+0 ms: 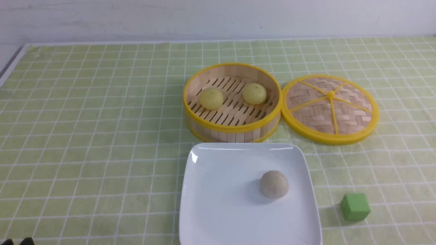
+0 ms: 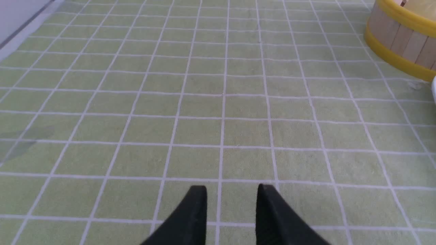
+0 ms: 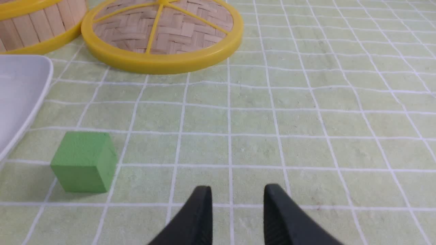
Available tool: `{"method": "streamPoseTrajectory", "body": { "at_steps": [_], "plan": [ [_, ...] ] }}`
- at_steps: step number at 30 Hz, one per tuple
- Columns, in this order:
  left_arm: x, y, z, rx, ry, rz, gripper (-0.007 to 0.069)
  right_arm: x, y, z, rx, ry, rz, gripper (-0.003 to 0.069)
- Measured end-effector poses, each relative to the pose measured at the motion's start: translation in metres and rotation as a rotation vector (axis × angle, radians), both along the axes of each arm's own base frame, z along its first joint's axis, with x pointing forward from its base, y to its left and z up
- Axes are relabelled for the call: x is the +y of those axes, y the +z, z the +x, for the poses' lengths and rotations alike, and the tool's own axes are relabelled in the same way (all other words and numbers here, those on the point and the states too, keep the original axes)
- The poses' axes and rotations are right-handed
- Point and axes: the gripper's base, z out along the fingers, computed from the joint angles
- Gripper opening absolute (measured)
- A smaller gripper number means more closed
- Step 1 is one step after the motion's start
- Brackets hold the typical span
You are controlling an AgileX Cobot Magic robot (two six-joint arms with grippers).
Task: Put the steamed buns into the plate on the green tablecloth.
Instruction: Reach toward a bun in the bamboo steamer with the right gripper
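Two steamed buns (image 1: 233, 96) lie well apart from either claw.

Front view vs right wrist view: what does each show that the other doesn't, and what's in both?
Only the front view: the two pale-yellow buns in the steamer basket, and the grey-beige bun on the plate.
Only the right wrist view: the right hand, open, nothing between its fingers.
Both: parts of the basket, the woven lid, the white plate, the green cube and the gridded green tablecloth.
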Motion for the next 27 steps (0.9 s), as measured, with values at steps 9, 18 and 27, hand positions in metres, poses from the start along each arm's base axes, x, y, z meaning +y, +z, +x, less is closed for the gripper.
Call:
{"method": "streamPoseTrajectory", "body": {
  "at_steps": [9, 18, 27],
  "plan": [
    [0.0000, 0.0000, 0.0000, 0.000, 0.000, 0.000, 0.0241, 0.0000, 0.0000, 0.0000, 0.000, 0.000, 0.000, 0.0239],
    [0.0001, 0.0000, 0.0000, 0.000, 0.000, 0.002, 0.0241, 0.0000, 0.0000, 0.0000, 0.000, 0.000, 0.000, 0.0239],
    [0.0005, 0.0000, 0.0000, 0.000, 0.001, 0.014, 0.0241, 0.0000, 0.0000, 0.0000, 0.000, 0.000, 0.000, 0.0239]
  ]
}}
